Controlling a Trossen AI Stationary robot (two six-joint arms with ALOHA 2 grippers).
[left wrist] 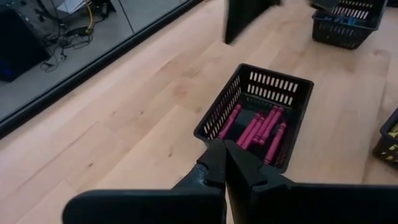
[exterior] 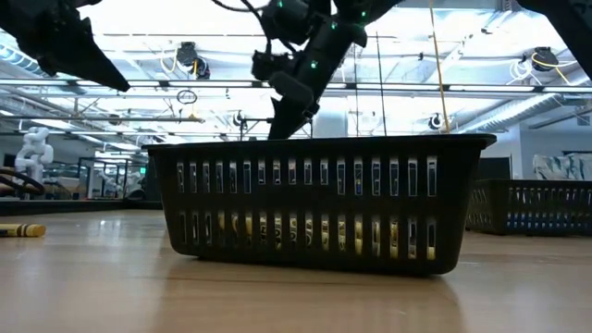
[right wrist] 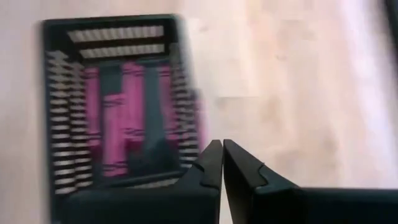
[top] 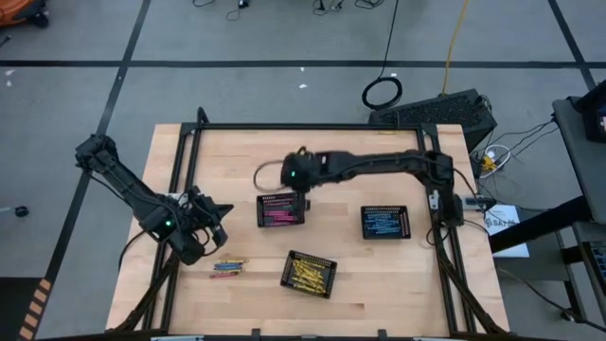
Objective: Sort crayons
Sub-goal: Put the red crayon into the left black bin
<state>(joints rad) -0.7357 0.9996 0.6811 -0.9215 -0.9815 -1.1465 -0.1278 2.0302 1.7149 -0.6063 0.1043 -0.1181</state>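
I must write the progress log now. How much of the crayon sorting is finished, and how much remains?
Mostly done: pink crayons lie in one tray, blue crayons in another, yellow crayons in a third. Nothing is in hand: the right gripper is over the pink tray's edge with jaws shut and empty, and the left gripper is shut and empty too. Left: a few loose crayons on the table near the left arm.

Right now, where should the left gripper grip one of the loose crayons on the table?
Grip an outer crayon of the loose crayons at mid-length, from straight above, fingers across its width: they lie flat, side by side, near the left gripper.
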